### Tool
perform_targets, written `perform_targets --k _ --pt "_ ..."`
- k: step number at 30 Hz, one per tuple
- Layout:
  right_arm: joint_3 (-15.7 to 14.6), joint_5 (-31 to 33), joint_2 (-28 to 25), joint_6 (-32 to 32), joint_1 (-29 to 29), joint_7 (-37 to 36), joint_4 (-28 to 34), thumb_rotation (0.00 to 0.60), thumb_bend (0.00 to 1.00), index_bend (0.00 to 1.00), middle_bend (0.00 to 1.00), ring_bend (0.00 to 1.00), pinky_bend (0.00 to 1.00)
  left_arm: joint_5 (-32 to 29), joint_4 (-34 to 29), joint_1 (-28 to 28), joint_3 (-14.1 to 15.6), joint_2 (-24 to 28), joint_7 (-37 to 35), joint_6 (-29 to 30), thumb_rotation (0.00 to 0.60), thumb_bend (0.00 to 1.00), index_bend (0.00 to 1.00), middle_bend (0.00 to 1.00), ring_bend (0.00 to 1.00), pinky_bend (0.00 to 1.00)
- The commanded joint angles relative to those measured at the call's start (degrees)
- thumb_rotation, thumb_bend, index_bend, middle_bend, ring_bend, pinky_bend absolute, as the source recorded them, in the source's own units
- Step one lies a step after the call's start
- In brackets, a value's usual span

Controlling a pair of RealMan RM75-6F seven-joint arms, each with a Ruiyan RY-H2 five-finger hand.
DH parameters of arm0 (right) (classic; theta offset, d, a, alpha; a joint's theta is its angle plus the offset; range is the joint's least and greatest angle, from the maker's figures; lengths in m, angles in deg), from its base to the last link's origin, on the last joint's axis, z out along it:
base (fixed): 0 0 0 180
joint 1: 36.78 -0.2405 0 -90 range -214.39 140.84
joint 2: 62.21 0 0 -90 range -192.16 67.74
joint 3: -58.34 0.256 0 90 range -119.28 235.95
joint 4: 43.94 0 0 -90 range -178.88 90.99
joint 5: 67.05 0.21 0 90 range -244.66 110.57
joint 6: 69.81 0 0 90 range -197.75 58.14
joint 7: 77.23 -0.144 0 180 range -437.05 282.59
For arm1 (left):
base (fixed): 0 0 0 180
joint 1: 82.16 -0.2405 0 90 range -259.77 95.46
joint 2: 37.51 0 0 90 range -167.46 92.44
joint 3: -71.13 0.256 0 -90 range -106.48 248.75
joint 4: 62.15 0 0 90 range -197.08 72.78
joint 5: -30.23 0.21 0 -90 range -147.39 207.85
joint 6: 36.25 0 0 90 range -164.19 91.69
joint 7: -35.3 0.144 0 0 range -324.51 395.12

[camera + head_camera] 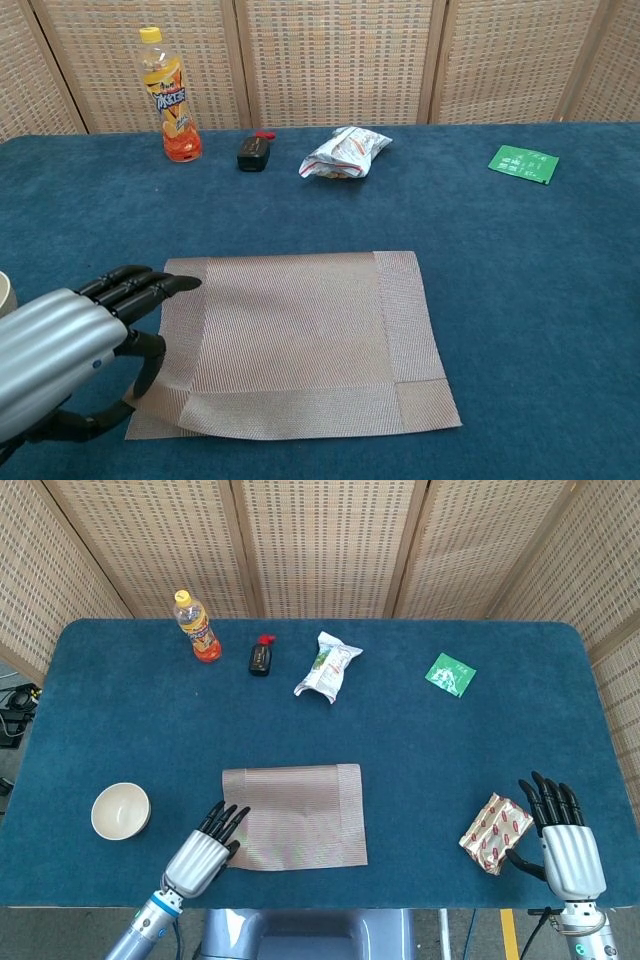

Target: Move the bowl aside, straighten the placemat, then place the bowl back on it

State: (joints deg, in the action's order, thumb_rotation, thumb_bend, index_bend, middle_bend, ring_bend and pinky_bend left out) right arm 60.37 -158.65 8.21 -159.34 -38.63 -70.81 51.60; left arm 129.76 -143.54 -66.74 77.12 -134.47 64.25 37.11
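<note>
The beige woven placemat [295,815] [300,340] lies at the table's near middle, roughly square to the front edge. My left hand [205,850] [70,350] is at its left edge, fingers on top and thumb against the mat, pinching it. The near left corner [165,405] is lifted and creased. The cream bowl [120,810] stands upright on the blue cloth to the left of the mat, apart from it; only a sliver of the bowl [5,293] shows in the chest view. My right hand [562,840] rests at the near right with its fingers spread, holding nothing.
A red-and-cream snack packet [495,830] lies just left of my right hand. Along the far side stand an orange drink bottle [197,627], a small black device [260,657], a white snack bag [328,666] and a green packet [451,674].
</note>
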Motion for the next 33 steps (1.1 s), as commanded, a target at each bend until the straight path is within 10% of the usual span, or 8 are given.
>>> perform_targets --k 1,17,33 --pt "-0.1 0.0 0.0 0.1 0.0 0.1 0.0 0.6 0.1 0.01 0.0 0.0 0.0 -0.6 -1.7 0.6 -1.5 1.3 0.1 0.5 0.6 0.48 0.63 0.0 0.0 0.0" --pt "0.4 1.1 0.2 1.0 -0.4 0.8 -0.3 0.6 0.1 0.02 0.0 0.0 0.0 -9.2 -10.8 7.5 -14.7 9.3 4.4 -3.8 0.6 0.48 0.64 0.0 0.0 0.0" --pt "1.3 2.3 1.9 2.3 -1.5 1.4 -2.5 0.6 0.1 0.02 0.0 0.0 0.0 -25.7 1.1 19.9 -28.5 7.3 9.1 -12.7 0.6 0.48 0.63 0.0 0.0 0.0"
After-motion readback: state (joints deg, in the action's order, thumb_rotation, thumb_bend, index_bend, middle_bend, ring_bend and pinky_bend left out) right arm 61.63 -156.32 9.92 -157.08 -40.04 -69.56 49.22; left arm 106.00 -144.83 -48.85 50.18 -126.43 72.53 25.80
